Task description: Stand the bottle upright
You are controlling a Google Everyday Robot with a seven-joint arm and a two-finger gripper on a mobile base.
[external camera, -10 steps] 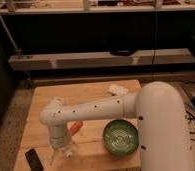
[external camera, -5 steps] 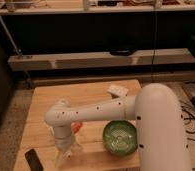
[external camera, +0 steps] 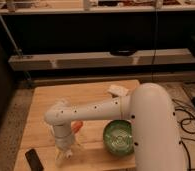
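My gripper (external camera: 64, 151) points down at the front left of the wooden table (external camera: 86, 97), between the black device and the green bowl. A small whitish shape (external camera: 61, 158) sits right at its tip and looks like the bottle. It is not held, and I cannot tell whether it is upright or lying. The white arm (external camera: 96, 110) reaches in from the right and hides the table behind the gripper.
A green bowl (external camera: 118, 137) stands right of the gripper. An orange carrot-shaped object (external camera: 77, 126) lies partly hidden behind the arm. A flat black device (external camera: 33, 159) lies at the front left corner. A small white object (external camera: 117, 90) sits near the table's far edge.
The gripper and wrist have shifted slightly to the right over the front left of the table. In the last half second they have hardly moved.
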